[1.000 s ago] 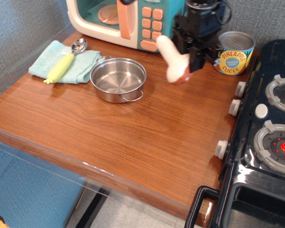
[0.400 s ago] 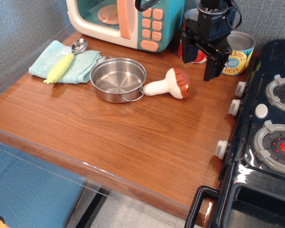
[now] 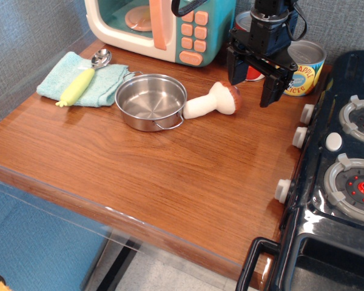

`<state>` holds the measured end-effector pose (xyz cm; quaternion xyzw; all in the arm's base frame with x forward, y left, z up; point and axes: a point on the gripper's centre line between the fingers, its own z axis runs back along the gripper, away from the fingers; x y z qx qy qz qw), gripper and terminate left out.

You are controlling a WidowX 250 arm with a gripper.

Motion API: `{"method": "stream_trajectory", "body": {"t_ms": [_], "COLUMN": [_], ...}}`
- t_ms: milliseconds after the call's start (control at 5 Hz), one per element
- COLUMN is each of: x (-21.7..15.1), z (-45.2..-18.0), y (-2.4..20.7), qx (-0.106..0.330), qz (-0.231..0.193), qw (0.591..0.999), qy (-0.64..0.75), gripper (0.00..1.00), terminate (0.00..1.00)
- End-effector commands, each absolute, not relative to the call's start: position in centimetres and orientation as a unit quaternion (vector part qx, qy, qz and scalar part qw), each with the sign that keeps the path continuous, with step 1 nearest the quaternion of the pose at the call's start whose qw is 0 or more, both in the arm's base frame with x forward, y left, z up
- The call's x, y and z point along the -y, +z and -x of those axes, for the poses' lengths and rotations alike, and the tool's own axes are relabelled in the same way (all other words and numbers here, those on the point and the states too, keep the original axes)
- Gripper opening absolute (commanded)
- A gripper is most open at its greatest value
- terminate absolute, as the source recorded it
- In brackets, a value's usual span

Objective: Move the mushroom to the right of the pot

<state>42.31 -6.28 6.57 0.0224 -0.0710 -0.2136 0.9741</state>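
Observation.image shows the mushroom (image 3: 212,103) lying on the counter (image 3: 170,170) just right of the pot (image 3: 150,101); the pincer (image 3: 253,79) hangs wide and empty, so the task looks done.

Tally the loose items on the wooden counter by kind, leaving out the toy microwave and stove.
Cans: 2, the pineapple can and a red can mostly hidden behind the gripper
Pots: 1, the pot
Mushrooms: 1, the mushroom
Spoons: 1, the spoon
Cloths: 1, the cloth
Total: 6
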Motion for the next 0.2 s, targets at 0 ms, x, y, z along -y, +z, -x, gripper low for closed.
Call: {"method": "stream_trajectory", "body": {"t_ms": [0], "x": [6.48], "z": [-42.06], "y": [9.21], "qx": [0.102], "qz": [-0.025], "qw": [0.970], "qy": [-0.218], "gripper": [1.00], "terminate": [1.00]}}
